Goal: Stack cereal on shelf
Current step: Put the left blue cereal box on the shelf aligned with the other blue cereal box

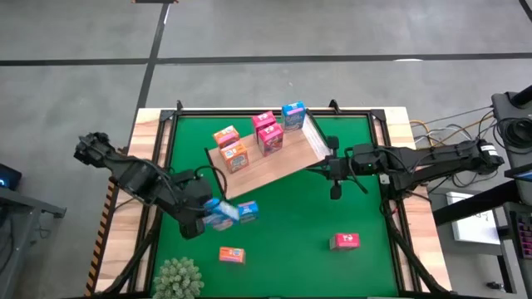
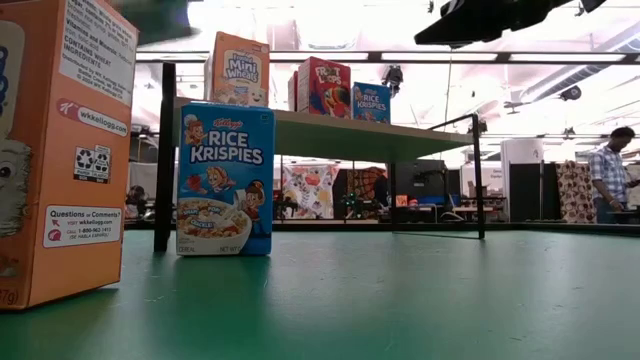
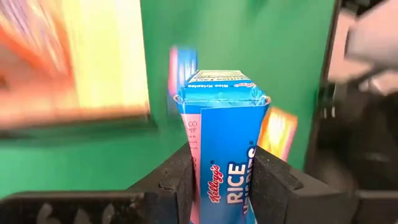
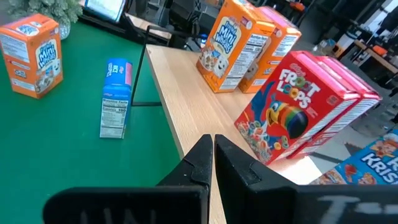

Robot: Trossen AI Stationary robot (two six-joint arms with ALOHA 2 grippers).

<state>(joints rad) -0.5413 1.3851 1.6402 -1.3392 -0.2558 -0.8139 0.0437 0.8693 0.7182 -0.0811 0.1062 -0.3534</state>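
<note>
Left gripper (image 3: 221, 186): fingers clamped on blue cereal box (image 3: 224, 149), lifted over green mat (image 1: 291, 216). Second blue box (image 1: 247, 213) just beside it. Orange box (image 1: 232, 255) near. Shelf (image 1: 274, 162) beyond, five boxes on it. Right gripper (image 4: 213, 163): fingers closed, empty, at shelf edge.

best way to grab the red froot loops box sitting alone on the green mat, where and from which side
Probably from straight above. The red box appears to stand upright on the mat with open space all round, so close the fingers across its narrower width. The right gripper, empty and shut beside the shelf, is nearest.
</note>
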